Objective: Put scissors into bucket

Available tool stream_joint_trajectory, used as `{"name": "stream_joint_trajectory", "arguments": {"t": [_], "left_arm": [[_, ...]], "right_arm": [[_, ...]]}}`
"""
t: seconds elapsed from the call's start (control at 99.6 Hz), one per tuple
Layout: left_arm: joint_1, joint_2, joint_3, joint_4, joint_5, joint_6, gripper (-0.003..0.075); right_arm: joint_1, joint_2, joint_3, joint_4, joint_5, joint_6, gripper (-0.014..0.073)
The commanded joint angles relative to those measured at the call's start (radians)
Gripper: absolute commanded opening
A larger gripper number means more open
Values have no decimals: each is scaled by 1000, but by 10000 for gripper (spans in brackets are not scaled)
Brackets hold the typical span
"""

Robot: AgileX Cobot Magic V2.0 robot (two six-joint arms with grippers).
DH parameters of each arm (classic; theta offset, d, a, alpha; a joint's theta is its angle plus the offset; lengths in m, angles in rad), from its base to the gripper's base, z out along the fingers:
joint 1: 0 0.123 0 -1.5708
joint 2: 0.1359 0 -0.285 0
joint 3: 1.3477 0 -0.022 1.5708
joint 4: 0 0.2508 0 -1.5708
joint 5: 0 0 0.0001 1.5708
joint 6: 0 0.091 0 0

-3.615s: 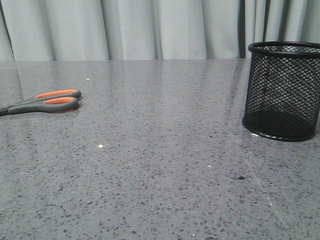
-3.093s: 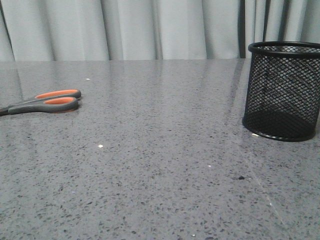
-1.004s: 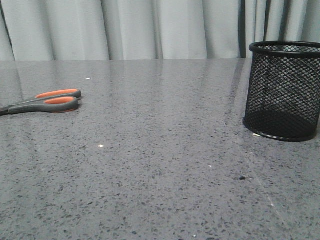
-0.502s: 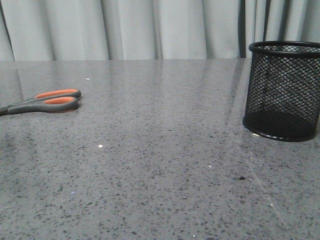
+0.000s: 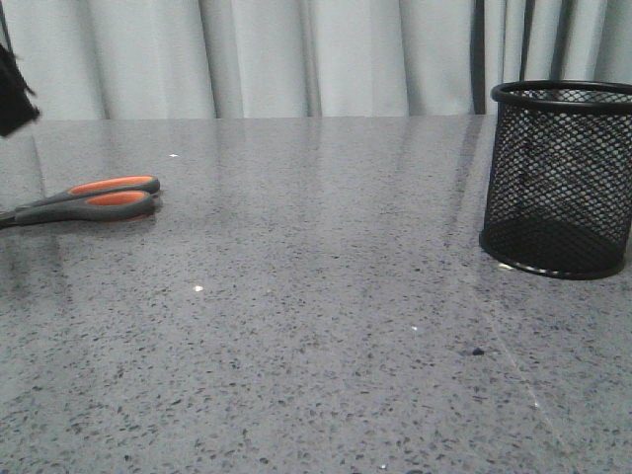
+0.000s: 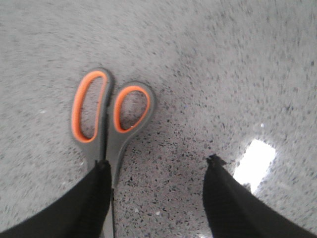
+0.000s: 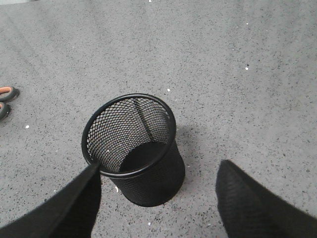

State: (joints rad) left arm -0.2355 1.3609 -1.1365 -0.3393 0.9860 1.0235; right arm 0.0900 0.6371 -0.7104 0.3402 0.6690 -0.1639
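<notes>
The scissors, dark grey with orange loop lining, lie flat on the table at the far left; their blades run off the left edge of the front view. In the left wrist view the scissors lie just ahead of my open, empty left gripper, with one finger over the shank. A bit of the left arm shows at the front view's left edge. The bucket, a black mesh cup, stands upright at the right. My right gripper is open and empty above the bucket.
The grey speckled table runs back to a pale curtain. A bright light reflection lies on the table by the left gripper's finger. The scissor handles show at the edge of the right wrist view.
A dark part of the left arm has come into the front view at the upper left edge, casting a shadow by the scissors. The scissors and bucket have not moved.
</notes>
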Motion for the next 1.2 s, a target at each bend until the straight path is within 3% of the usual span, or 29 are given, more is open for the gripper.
{"name": "stream_joint_trajectory", "arguments": {"t": [0.0, 0.261, 0.813, 1.185], "left_arm": [[-8, 31, -51, -11, 16, 83, 387], [-8, 97, -53, 110, -26, 97, 388], [-6, 235, -141, 85, -53, 97, 390], [60, 323, -218, 49, 35, 93, 390]], "right_arm": [[0, 8, -34, 4, -70, -11, 449], [0, 8, -34, 4, -66, -11, 448], [0, 8, -32, 4, -51, -11, 448], [20, 8, -32, 2, -35, -11, 448]]}}
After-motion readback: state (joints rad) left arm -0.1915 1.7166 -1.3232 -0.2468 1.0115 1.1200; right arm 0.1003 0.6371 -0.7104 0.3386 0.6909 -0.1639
